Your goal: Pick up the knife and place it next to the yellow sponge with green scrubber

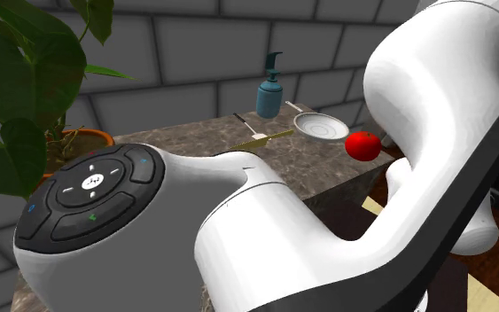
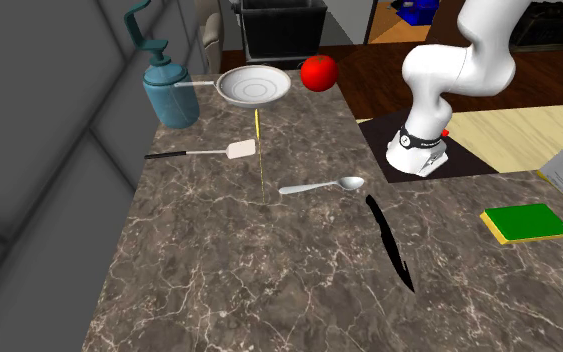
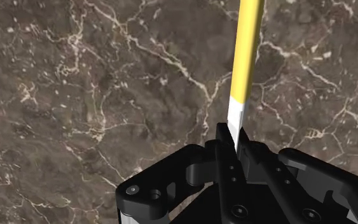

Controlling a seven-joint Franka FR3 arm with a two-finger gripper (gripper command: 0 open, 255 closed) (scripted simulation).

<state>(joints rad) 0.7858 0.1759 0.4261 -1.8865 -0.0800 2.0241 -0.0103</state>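
On the dark veined marble desk (image 2: pixel 219 270), read from the second exterior view's left, lie:

- one teal pump-top soap bottle (image 2: pixel 169 90)
- one white-bladed spatula with a thin black handle (image 2: pixel 209 153)
- one shallow white round pan with a straight handle (image 2: pixel 254 87)
- one knife with a yellow handle and white blade (image 2: pixel 259 150), seen there as a thin yellow line between spatula and spoon
- one red round fruit (image 2: pixel 317 71)
- one grey metal spoon (image 2: pixel 324 186)
- one yellow sponge with a green scrubber face (image 2: pixel 524 222), near the desk's right edge and well apart from the knife

One white arm (image 2: pixel 459 70) rises beside the desk. In the wrist view the one black gripper (image 3: pixel 234 137) is closed. Its fingers are clamped on the knife's white blade just short of the handle. The yellow handle runs straight away from the fingertips over the marble. Whether the knife is lifted off the desk cannot be told.
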